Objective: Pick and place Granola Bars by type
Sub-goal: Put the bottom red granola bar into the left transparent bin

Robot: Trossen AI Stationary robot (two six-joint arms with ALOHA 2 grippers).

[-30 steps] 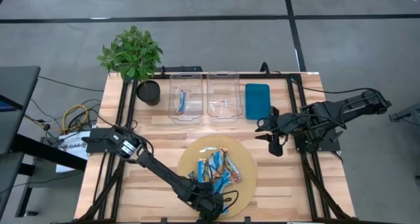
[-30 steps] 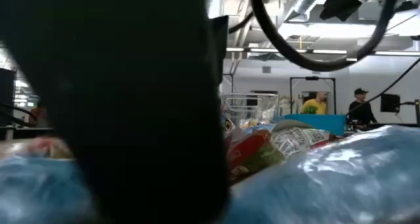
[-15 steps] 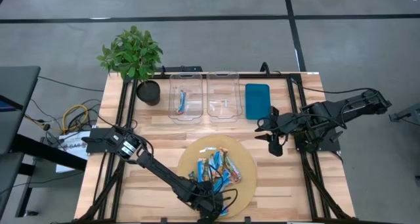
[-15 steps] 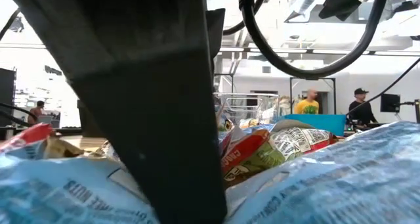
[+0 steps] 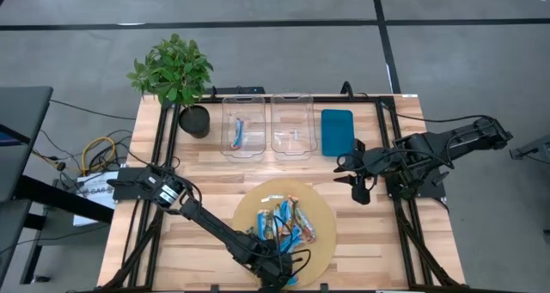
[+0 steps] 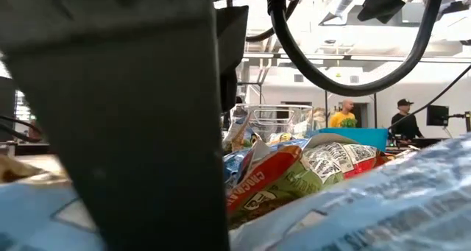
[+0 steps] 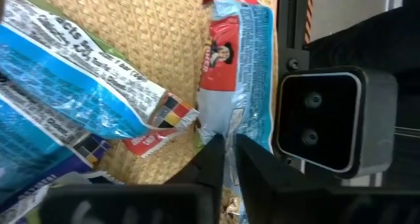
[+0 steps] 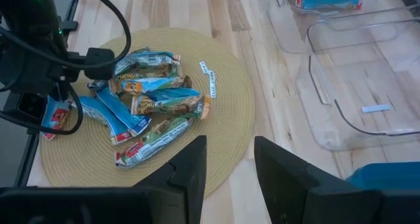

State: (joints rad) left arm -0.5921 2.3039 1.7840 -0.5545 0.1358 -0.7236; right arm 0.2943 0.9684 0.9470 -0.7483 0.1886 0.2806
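Both my arms are dark, nearly black, built of slim jointed links with bulkier housings at the joints. Black cables loop loosely off my left tool (image 5: 277, 274) and curl beside my right tool (image 5: 359, 192). Each tool ends in two flat, matte black fingers (image 8: 190, 165). A green light glows on my left arm's housing.

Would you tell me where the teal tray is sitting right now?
In the high view, the teal tray lies at the table's far edge, right of the two clear bins, near the waiting right gripper.
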